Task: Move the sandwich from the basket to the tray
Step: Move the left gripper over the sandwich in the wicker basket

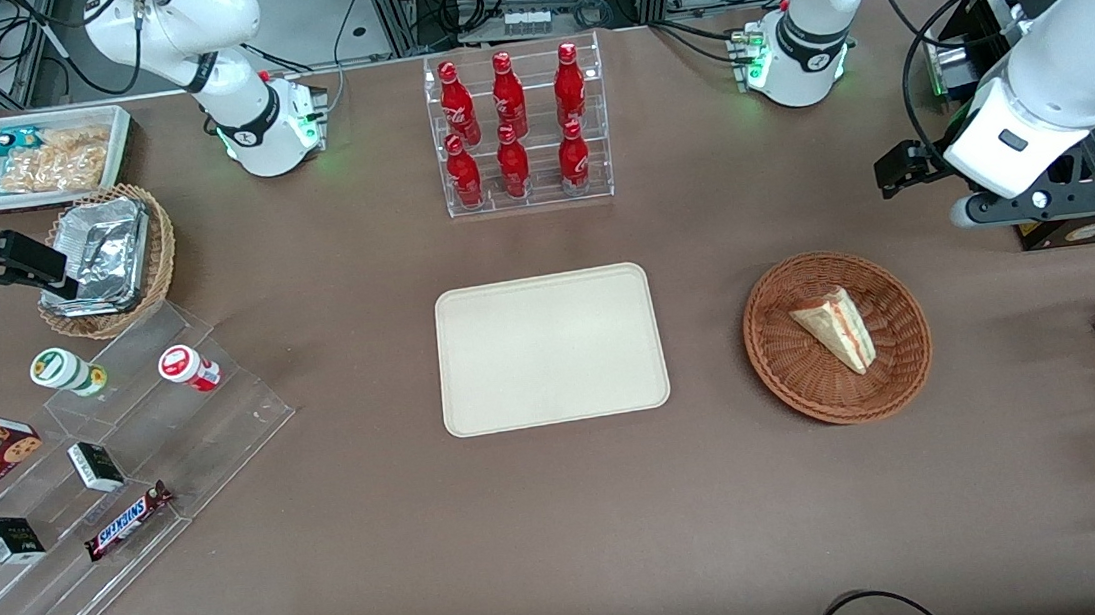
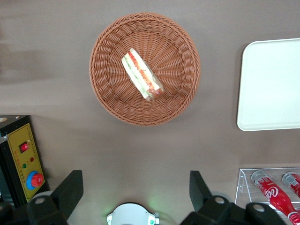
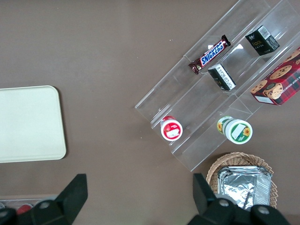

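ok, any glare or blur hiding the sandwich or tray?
Front view: even light, sandwich and tray sharp, glare only on the foil trays. Left wrist view: sandwich crisp in the basket, soft shadow; open gripper high above the table.

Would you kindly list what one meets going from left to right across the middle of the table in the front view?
Clear stepped display stand → tray, bare → basket holding the sandwich. The gripper, fingers open in the wrist view, hangs above the table, farther from the front camera than the basket.
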Controlling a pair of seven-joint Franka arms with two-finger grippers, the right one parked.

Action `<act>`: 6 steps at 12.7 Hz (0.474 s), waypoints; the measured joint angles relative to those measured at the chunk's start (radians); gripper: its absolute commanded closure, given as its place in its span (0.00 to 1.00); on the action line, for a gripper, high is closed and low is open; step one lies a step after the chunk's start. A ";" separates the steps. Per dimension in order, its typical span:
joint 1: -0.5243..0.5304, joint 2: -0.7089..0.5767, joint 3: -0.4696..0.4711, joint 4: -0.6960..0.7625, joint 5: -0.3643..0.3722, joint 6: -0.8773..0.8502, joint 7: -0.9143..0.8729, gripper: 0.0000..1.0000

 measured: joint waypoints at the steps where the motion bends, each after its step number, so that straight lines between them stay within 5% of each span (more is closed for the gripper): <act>1: 0.000 0.000 0.000 0.001 -0.001 0.001 0.003 0.00; 6: 0.000 0.018 0.000 -0.013 -0.001 0.004 0.020 0.00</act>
